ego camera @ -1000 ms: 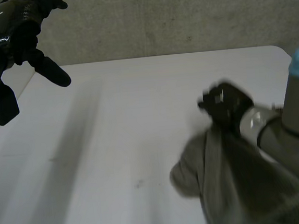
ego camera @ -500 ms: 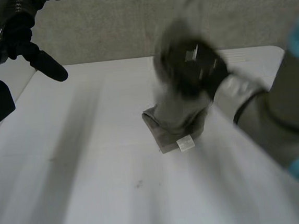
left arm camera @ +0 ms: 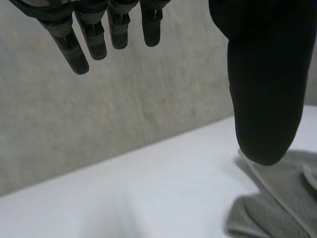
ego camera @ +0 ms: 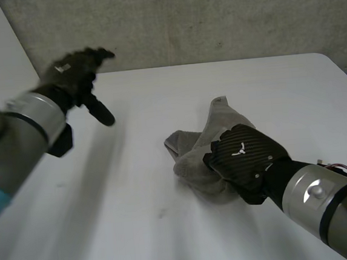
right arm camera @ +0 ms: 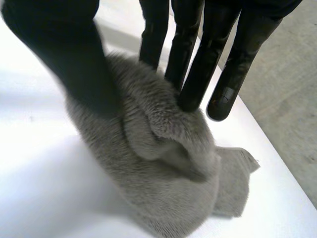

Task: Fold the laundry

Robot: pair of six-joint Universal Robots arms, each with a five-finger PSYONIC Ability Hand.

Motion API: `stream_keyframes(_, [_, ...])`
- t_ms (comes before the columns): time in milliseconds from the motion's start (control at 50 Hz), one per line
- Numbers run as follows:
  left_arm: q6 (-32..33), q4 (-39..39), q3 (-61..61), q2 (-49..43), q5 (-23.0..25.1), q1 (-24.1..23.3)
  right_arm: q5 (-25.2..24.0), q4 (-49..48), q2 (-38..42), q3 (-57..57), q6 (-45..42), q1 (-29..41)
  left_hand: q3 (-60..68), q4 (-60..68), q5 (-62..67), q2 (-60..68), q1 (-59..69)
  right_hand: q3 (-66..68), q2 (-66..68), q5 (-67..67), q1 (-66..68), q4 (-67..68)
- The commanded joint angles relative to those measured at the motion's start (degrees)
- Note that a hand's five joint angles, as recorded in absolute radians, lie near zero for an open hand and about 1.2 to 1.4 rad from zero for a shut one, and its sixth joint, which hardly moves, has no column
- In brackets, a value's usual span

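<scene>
Head view: towel (ego camera: 216, 119) in robot hand (ego camera: 244, 155)

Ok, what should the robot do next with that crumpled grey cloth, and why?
Probably bring the left robot hand over to the grey cloth to find a corner. The cloth sits bunched in a lump on the table, the right robot hand pinches a bunch of it, and the left one hangs open off to the side, holding nothing.
</scene>
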Motion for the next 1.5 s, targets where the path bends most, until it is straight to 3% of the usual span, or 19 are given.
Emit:
stream_keyframes(20, [0.0,5.2,-0.2,-12.0,2.1,-1.1,3.0,0.4,-1.9,0.8,-3.1,-4.8,0.8,0.7,-1.1,0.9,0.3,-38.6,-36.8,-37.6,-28.7,-38.6])
stream_keyframes(40, [0.0,5.2,-0.2,-12.0,2.1,-1.1,4.0,0.3,-2.5,0.5,-4.6,-6.1,0.8,0.8,-1.1,0.9,0.3,-44.9,-43.1,-43.8,-35.0,-44.9])
stream_keyframes(160, [-0.2,6.4,-0.1,-16.8,7.0,-1.2,4.7,-0.4,-3.2,-1.0,-4.9,-8.0,1.1,1.1,-0.7,1.3,0.6,-45.2,-43.4,-44.2,-35.3,-45.2])
stream_keyframes(320, [0.3,10.1,-0.1,-18.2,7.6,-1.1,3.6,-0.5,-1.0,-6.4,5.7,-7.7,1.8,1.8,0.0,1.9,1.3,-45.2,-43.4,-44.2,-35.3,-45.2])
stream_keyframes(460, [0.3,10.6,-1.6,-16.9,7.5,-0.3,-0.5,-0.3,11.3,-13.1,16.6,-5.5,1.6,1.6,-0.2,1.8,1.1,-45.2,-43.4,-44.2,-35.3,-45.2])
stream_keyframes(720, [0.5,10.8,-4.5,-15.0,7.5,0.0,0.7,-0.6,26.1,-19.4,19.4,0.8,1.1,1.1,-0.7,1.3,0.6,-45.1,-43.3,-44.1,-35.2,-45.1])
stream_keyframes(860, [0.5,10.8,-4.5,-14.9,7.5,0.0,4.9,-0.6,32.9,-22.8,18.7,2.2,1.1,1.1,-0.7,1.3,0.6,-37.0,-35.2,-36.0,-27.1,-37.0])
stream_keyframes(900, [0.4,10.8,-4.6,-14.8,7.5,0.0,6.3,-0.7,34.1,-23.4,18.4,2.2,1.1,1.1,-0.7,1.3,0.6,-22.0,-20.2,-21.0,-12.1,-22.0])
stream_keyframes(920, [0.5,10.8,-4.6,-14.8,7.5,0.0,6.3,-0.7,34.1,-23.5,18.4,2.2,1.1,1.1,-0.7,1.3,0.6,-21.9,-20.1,-20.9,-12.0,-21.9])
stream_keyframes(940, [0.5,10.8,-4.6,-14.8,7.5,0.1,6.1,-1.0,34.0,-23.6,18.6,2.2,1.1,1.1,-0.7,1.3,0.6,-5.7,-3.9,-4.7,4.2,-5.7])
stream_keyframes(960, [0.5,10.8,-4.6,-14.7,7.5,0.1,6.1,-1.0,34.0,-23.6,18.6,2.2,1.1,1.1,-0.7,1.3,0.6,-5.6,-3.8,-4.5,4.3,-5.6])
stream_keyframes(980, [0.4,10.8,-4.6,-14.7,7.5,0.1,5.9,-2.1,33.5,-23.7,18.7,2.2,1.1,1.1,-0.7,1.3,0.6,13.8,15.6,14.8,23.7,13.8])
stream_keyframes(1000, [0.5,10.8,-4.5,-14.7,7.5,0.0,5.9,-3.6,32.6,-23.7,18.7,2.2,1.1,1.1,-0.7,1.3,0.6,24.7,26.5,25.7,34.6,24.7])
stream_keyframes(1160, [0.4,11.4,-4.2,-15.0,7.6,0.0,5.7,-9.7,20.5,-25.7,18.7,2.1,1.1,1.1,-0.7,1.3,0.6,24.8,26.6,25.8,34.7,24.8])
stream_keyframes(1300, [0.2,14.8,-3.7,-14.9,7.9,-0.2,5.5,-8.8,13.6,-29.3,18.4,2.2,1.0,0.9,-0.9,1.1,0.4,24.8,26.6,25.8,34.7,24.8])
stream_keyframes(1500, [-0.4,21.0,-0.3,-16.3,9.7,-0.7,1.2,-5.4,5.4,-29.3,15.1,2.6,0.6,0.6,-1.2,0.8,0.1,24.8,26.6,25.8,34.7,24.8])
